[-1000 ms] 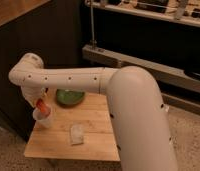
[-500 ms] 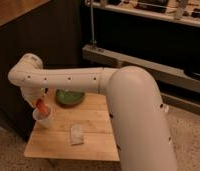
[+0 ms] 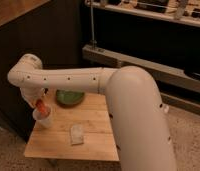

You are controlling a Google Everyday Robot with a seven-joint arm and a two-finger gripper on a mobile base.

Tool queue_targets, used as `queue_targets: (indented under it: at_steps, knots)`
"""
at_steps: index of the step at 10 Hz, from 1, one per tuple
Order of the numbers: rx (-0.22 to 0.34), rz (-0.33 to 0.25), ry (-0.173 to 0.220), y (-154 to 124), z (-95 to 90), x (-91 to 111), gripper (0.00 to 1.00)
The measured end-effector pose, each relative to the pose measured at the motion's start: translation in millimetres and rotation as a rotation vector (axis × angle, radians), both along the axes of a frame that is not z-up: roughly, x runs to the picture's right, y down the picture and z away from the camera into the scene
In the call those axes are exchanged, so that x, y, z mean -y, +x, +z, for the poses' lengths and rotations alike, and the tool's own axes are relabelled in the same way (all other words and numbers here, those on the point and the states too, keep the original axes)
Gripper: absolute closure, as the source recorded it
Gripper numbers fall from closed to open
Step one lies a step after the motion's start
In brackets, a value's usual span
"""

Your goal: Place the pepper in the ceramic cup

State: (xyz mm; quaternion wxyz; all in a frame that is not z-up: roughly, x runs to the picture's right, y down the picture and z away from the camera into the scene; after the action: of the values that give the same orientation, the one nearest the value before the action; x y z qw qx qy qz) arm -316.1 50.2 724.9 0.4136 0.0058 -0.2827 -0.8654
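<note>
The whitish ceramic cup (image 3: 44,118) stands on the left part of a small wooden table (image 3: 93,135). The orange-red pepper (image 3: 41,106) hangs right above the cup's mouth, its lower end at or just inside the rim. My gripper (image 3: 38,101) is directly over the cup at the end of the white arm that reaches in from the right, and the pepper sits at its tip.
A round green bowl (image 3: 69,97) sits at the table's back edge, right of the cup. A flat pale packet (image 3: 77,134) lies near the table's middle. A dark cabinet wall stands behind and left; a metal shelf rail runs at the right.
</note>
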Motion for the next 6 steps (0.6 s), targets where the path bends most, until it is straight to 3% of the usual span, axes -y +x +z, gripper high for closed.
queue_targets:
  at_steps: [6]
  knots:
    - [0.001, -0.002, 0.001, -2.6, -0.5, -1.3, 0.77]
